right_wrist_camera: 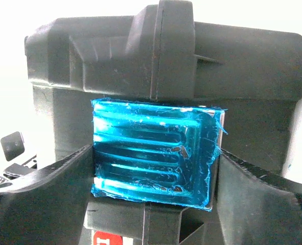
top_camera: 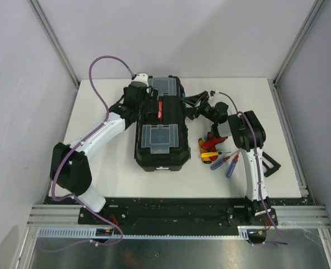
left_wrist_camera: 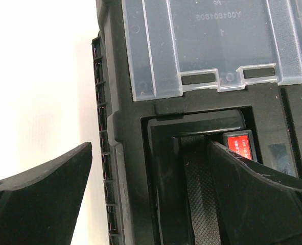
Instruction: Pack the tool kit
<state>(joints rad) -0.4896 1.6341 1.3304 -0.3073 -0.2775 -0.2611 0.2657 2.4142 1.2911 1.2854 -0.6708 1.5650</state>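
The black toolbox [top_camera: 159,126] lies closed mid-table, with two clear lid compartments [top_camera: 157,136] and a red-marked handle [top_camera: 161,107]. My left gripper [top_camera: 149,105] is open over the box's left side. In the left wrist view the gripper [left_wrist_camera: 151,148] has one finger off the box's edge and the other at the handle recess [left_wrist_camera: 202,168]. My right gripper [top_camera: 194,107] is open at the box's right wall. In the right wrist view its fingers [right_wrist_camera: 253,189] flank a blue latch [right_wrist_camera: 156,153]. Small screwdrivers, yellow and red [top_camera: 209,147] and blue [top_camera: 225,164], lie on the table right of the box.
The white table [top_camera: 109,162] is bounded by grey walls at left, back and right. A black bracket-like part [top_camera: 270,164] lies beside the right arm near the table's right edge. A purple cable [top_camera: 101,84] loops above the left arm.
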